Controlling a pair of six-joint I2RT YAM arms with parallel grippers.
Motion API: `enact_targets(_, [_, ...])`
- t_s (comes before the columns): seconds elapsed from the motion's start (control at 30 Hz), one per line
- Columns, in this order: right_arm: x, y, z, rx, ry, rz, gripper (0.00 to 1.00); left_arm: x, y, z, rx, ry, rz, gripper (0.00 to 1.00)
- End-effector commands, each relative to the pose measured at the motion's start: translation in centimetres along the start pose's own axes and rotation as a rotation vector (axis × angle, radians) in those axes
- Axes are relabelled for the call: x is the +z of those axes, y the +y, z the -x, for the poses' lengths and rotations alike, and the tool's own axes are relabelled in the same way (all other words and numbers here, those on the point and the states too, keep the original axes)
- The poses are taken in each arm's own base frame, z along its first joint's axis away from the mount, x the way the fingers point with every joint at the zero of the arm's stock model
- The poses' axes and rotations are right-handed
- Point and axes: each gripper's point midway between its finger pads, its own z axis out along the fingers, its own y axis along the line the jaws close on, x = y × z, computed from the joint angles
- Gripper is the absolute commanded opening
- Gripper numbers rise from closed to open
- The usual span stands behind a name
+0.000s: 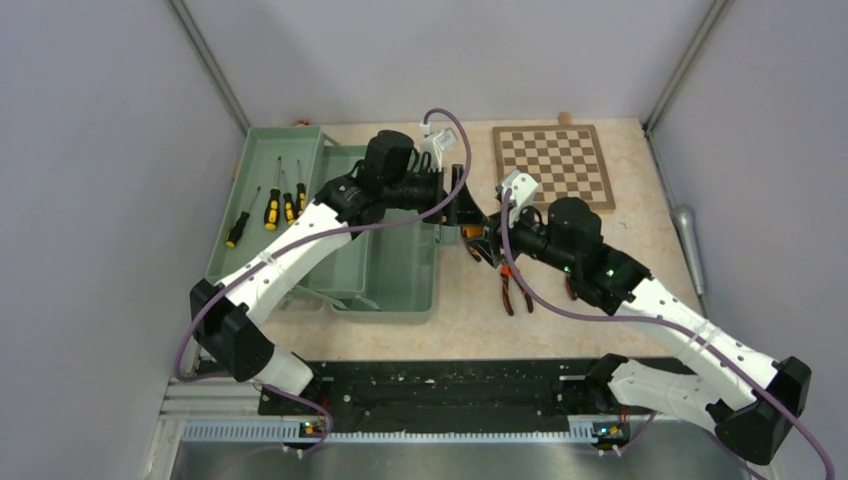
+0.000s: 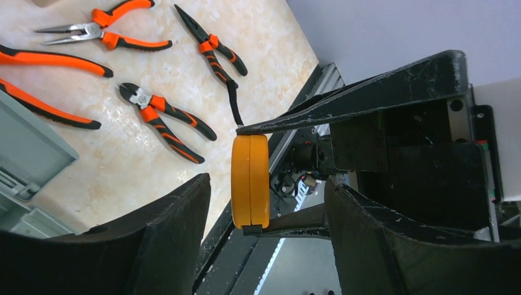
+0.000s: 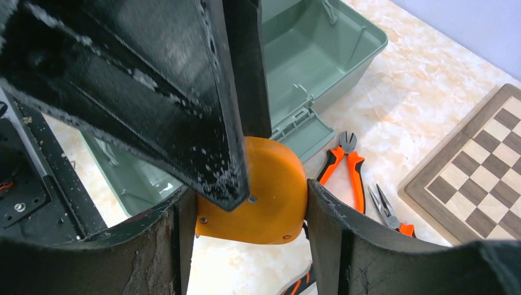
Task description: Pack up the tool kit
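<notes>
right gripper (image 3: 247,192) is pinching tape measure (image 3: 273,184), left gripper (image 2: 267,181) gaping around it; should be closing squarely, toolbox (image 1: 400,270) at 9 o'clock.

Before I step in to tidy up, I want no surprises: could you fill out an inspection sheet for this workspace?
Surface: pale stone-patterned table, no spills seen.
Job's things: green toolbox open; screwdrivers in green tray beside it; several pliers loose on table; orange tape measure in the right gripper.
Clutter: chessboard; grey rod-like thing at right edge, unclear.
Grippers: right gripper shut on tape measure; left gripper open, straddling it.
Cables: purple cables hang in loose loops.
Surroundings: grey walls, metal corner posts.
</notes>
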Motion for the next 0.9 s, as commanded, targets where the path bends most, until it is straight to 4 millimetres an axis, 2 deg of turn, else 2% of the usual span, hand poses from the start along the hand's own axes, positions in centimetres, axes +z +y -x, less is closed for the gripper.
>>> enact_targets(0.0, [-0.5,0.7,4.8,-0.050,-0.142,0.028,0.27,0.1,-0.6,-0.2,0.019,0.035,0.007,0.71])
enact_targets(0.1, [-0.3,0.9,4.8,-0.052,-0.141,0.038,0.27,0.4,0.1,-0.6,0.023,0.056,0.037,0.64])
enact_targets(0.2, [-0.1,1.1,4.8,-0.053,-0.142,0.046,0.27,0.6,-0.2,-0.8,0.036,0.070,0.032,0.50])
enact_targets(0.3, [0.1,1.1,4.7,-0.049,-0.140,0.048,0.27,0.6,-0.5,-0.7,0.053,0.072,0.023,0.20])
enact_targets(0.33, [0.2,1.1,4.7,-0.046,-0.139,0.046,0.32,0.5,-0.6,-0.5,0.063,0.065,0.025,0.08])
enact_targets(0.37, [0.3,1.0,4.6,-0.043,-0.135,0.044,0.39,0.3,-0.6,-0.4,0.075,0.058,0.030,0.01])
enact_targets(0.53, [0.5,-0.1,4.1,0.027,-0.125,-0.030,0.72,-2.0,-0.2,1.7,0.183,-0.010,0.135,0.00])
enact_targets(0.67, [0.6,-1.2,3.1,0.108,-0.099,-0.104,0.96,-6.2,2.8,4.8,0.225,-0.130,0.334,0.00])
enact_targets(0.77, [0.2,-3.3,1.8,0.179,-0.065,-0.231,0.99,-10.1,5.3,6.8,0.257,-0.208,0.499,0.00])
enact_targets(0.87, [-0.3,-5.2,0.4,0.211,-0.030,-0.334,0.99,-14.4,8.8,7.7,0.283,-0.247,0.713,0.00])
